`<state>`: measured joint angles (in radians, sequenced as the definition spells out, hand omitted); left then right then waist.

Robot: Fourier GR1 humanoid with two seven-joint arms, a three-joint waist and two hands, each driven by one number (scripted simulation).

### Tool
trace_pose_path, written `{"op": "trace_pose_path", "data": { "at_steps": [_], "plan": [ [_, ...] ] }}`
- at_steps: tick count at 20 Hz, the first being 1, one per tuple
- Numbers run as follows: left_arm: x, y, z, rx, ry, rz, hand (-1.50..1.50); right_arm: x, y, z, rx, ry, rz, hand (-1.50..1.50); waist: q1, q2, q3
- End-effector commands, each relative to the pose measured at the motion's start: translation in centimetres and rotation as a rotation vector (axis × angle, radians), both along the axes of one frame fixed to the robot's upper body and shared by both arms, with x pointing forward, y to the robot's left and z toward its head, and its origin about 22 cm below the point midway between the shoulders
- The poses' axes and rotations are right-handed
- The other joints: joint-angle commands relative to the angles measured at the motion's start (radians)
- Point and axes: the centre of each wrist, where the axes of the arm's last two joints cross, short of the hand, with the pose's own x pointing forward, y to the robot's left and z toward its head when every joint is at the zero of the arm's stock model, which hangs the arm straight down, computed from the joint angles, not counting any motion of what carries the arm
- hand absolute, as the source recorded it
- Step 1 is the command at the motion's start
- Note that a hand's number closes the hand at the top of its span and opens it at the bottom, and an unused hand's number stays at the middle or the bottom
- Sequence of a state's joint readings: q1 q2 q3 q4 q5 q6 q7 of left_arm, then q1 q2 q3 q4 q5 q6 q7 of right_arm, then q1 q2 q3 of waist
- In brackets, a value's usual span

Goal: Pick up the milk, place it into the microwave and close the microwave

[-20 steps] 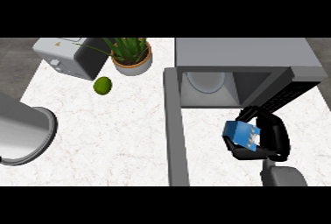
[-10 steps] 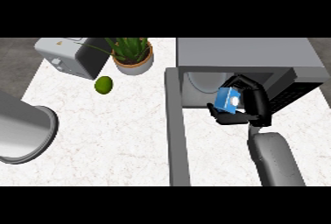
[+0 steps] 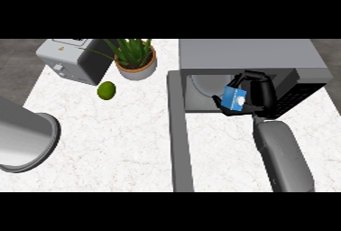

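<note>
A small blue milk carton [image 3: 234, 97] is held in the curled fingers of my right hand [image 3: 256, 94], just at the mouth of the grey microwave [image 3: 251, 56]. The microwave's cavity [image 3: 203, 88] shows a pale round plate inside. Its door [image 3: 180, 135] is swung wide open and reaches toward the near edge of the counter. A large grey cylinder stands at the left edge of the head view; my left hand does not show.
A potted green plant [image 3: 135, 58] and a grey toaster [image 3: 70, 58] stand at the back left. A green lime-like fruit [image 3: 106, 90] lies in front of them. White marble counter [image 3: 113, 144] spreads left of the open door.
My right hand has carried the milk carton up and away from the near counter to the microwave's opening. The forearm has stretched forward with it. Nothing else has moved.
</note>
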<state>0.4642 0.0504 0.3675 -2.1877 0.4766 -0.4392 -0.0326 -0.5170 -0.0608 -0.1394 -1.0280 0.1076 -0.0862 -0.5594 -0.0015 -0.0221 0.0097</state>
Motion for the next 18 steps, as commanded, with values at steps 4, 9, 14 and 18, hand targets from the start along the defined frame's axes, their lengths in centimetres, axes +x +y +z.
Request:
{"op": "trace_pose_path", "data": {
  "at_steps": [4,9,14,18],
  "plan": [
    [1.3,-0.5,-0.6,-0.006,-0.015,-0.034,-1.5,4.2,2.2,2.6,-0.075,0.077,-0.039,1.5,0.067,0.042,-0.01],
    [2.1,-0.3,0.0,0.005,-0.013,-0.072,-1.5,4.3,1.0,2.6,-0.124,0.015,-0.091,1.5,0.094,0.054,-0.009],
    [2.5,-0.8,-0.3,0.009,-0.028,-0.101,-1.5,3.8,-0.7,2.1,-0.167,-0.019,-0.166,1.5,0.122,0.062,-0.011],
    [3.0,-1.5,0.6,0.022,-0.055,-0.111,-1.5,3.3,-0.6,1.2,-0.136,-0.034,-0.207,1.5,0.138,0.068,-0.008]
  ]
}}
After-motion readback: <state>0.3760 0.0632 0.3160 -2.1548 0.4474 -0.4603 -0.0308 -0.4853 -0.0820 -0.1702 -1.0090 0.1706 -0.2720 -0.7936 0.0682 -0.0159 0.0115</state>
